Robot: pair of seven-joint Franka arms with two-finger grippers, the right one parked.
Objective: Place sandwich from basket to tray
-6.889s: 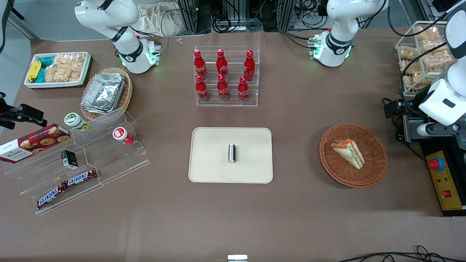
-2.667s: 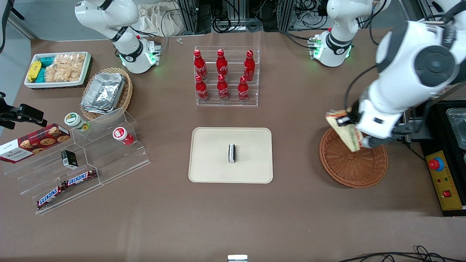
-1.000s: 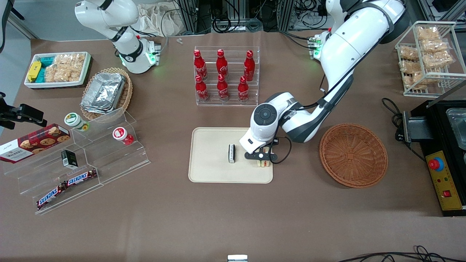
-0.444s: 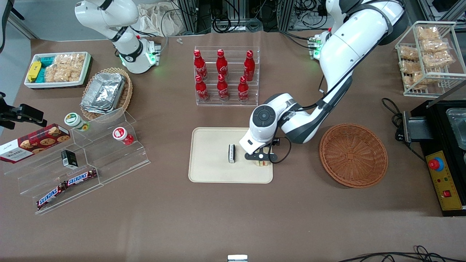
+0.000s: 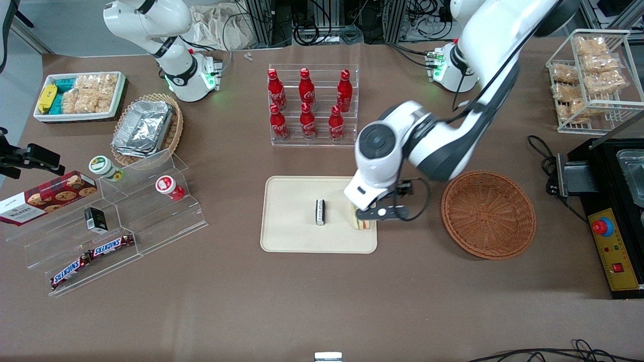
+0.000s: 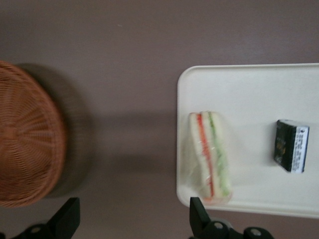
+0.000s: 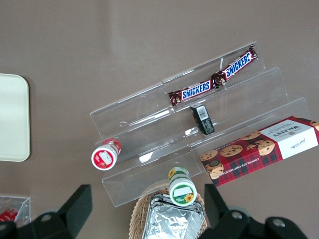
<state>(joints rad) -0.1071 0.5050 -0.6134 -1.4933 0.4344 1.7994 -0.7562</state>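
Observation:
The sandwich [image 5: 363,222] [image 6: 209,164], a clear-wrapped white wedge with red and green layers, lies on the beige tray [image 5: 292,226] [image 6: 259,94], close to the tray's edge that faces the basket. The round reddish-brown basket [image 5: 488,213] [image 6: 25,134] stands on the table beside the tray, with nothing in it. My gripper [image 5: 373,213] [image 6: 132,211] hangs open above the sandwich and the tray's edge, and nothing is between its fingers. In the front view the gripper hides part of the sandwich.
A small dark packet [image 5: 320,211] [image 6: 290,145] lies mid-tray. A clear rack of red bottles [image 5: 312,105] stands farther from the front camera than the tray. A stepped acrylic stand [image 5: 115,221] with snacks is toward the parked arm's end. A wire snack rack [image 5: 593,75] and a control box [image 5: 616,251] are toward the working arm's end.
My gripper carried the sandwich from the basket to the tray. Since 0.4 s ago it has let go and risen; the sandwich stays lying on the tray.

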